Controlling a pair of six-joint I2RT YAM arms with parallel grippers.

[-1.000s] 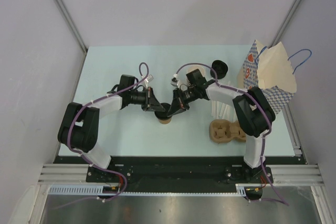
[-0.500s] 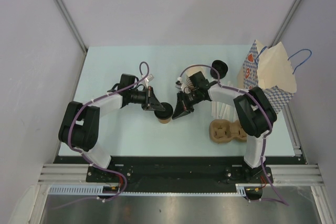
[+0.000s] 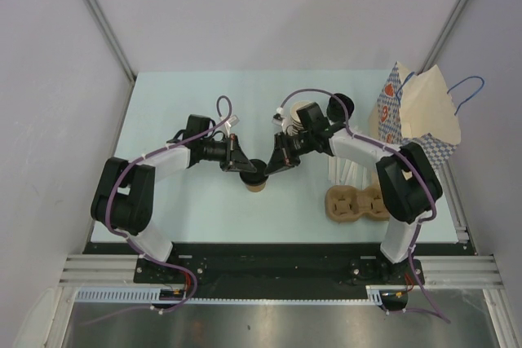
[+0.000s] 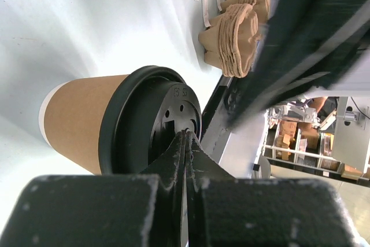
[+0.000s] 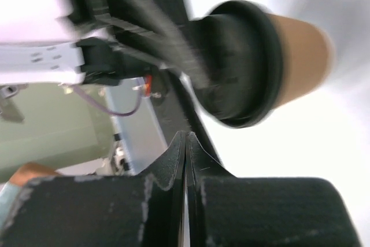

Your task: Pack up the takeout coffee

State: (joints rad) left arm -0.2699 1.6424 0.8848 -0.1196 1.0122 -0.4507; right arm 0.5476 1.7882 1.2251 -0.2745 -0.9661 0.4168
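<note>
Overhead, gripper tips hide only part of the takeout coffee (image 3: 258,186); left gripper (image 4: 186,137) pinched closed, empty, tips at its lid (image 4: 141,117); right gripper (image 5: 185,138) closed, empty, view blurred

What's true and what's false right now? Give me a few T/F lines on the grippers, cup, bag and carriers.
1. The left gripper and right gripper are both shut. True.
2. The paper bag stands open at the table's right side. True.
3. The takeout coffee sits inside the paper bag. False: it is on the table, between the two gripper tips.
4. The takeout coffee has its black lid on. True.
5. The right gripper holds the cup carriers. False: they lie on the table near the right arm's base, and the gripper holds nothing.
</note>
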